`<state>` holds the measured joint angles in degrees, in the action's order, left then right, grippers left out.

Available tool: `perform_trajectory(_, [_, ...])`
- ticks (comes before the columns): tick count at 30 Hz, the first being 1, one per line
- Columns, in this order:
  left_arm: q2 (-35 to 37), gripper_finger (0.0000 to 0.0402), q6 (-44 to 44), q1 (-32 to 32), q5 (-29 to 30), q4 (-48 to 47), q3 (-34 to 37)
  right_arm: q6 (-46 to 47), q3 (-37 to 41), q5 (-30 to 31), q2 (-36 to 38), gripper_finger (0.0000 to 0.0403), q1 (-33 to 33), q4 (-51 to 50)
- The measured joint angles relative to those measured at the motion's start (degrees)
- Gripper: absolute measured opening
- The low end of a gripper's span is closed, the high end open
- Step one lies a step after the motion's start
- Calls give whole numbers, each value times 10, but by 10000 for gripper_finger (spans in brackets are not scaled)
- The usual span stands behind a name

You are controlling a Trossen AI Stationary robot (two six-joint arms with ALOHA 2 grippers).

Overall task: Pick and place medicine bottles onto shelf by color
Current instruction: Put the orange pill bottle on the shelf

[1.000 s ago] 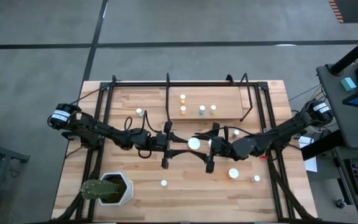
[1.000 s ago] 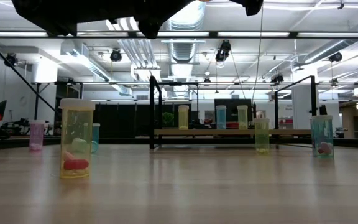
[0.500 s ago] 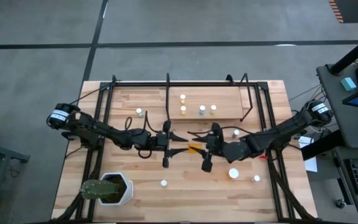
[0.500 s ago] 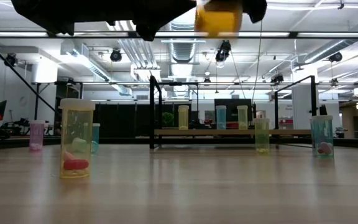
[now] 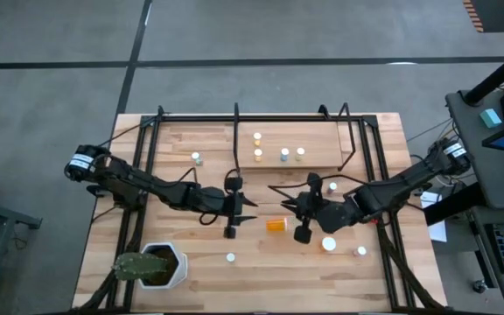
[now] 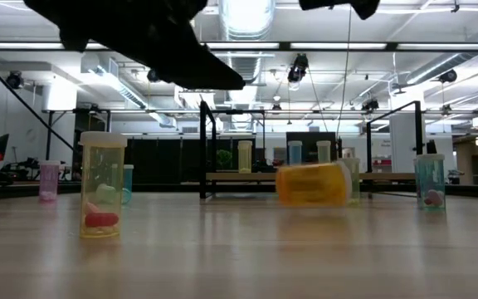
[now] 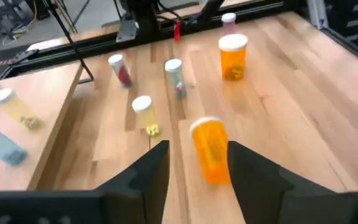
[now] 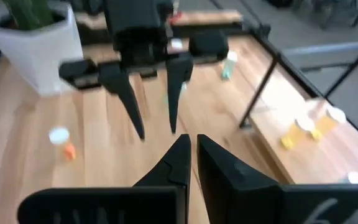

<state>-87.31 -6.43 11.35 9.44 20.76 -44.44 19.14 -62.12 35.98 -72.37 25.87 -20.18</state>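
Observation:
An orange medicine bottle (image 5: 276, 225) is on its side just above the tabletop, also seen in the low view (image 6: 309, 184), with its pale cap toward my right gripper. My left gripper (image 5: 252, 203) hangs open above it; in its wrist view the orange bottle (image 7: 210, 150) shows between and beyond the two fingers (image 7: 157, 174), apart from them. My right gripper (image 5: 287, 203) faces the left gripper, shut and with nothing in it (image 8: 191, 155). The shelf (image 5: 318, 140) at the far side carries several upright bottles (image 5: 284, 154).
Upright bottles stand around: one far left (image 5: 196, 158), one near the middle front (image 5: 231, 257), a wide white-topped one (image 5: 329, 244), one beside it (image 5: 360, 251), one by the right arm (image 5: 332, 186). A white plant pot (image 5: 156, 265) stands at the near left corner.
The orange bottle was up in the air between the two grippers, tipped level, then fell toward the table, and is now just above it on its side. My right gripper let it go, shut its fingers and drew back a little toward the table's right edge.

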Motion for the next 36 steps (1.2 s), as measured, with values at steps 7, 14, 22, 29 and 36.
perform_trajectory(7, [-82, 230, 17, 3, -9, -7, -51, 44, -36, 0, 0, 17, 8, -111])
perform_trajectory(14, [-212, 292, 75, 10, -23, -7, -131, 41, -22, -2, 0, 17, 9, -112])
perform_trajectory(22, [-267, 282, 107, 18, -66, -25, -177, 49, -6, -2, 0, 17, 9, -109])
perform_trajectory(29, [-267, 257, 118, 18, -77, -23, -171, 50, -5, -2, 0, 17, 9, -109])
perform_trajectory(36, [-267, 224, 117, 18, -105, -22, -167, 50, -5, -1, 0, 17, 9, -110])
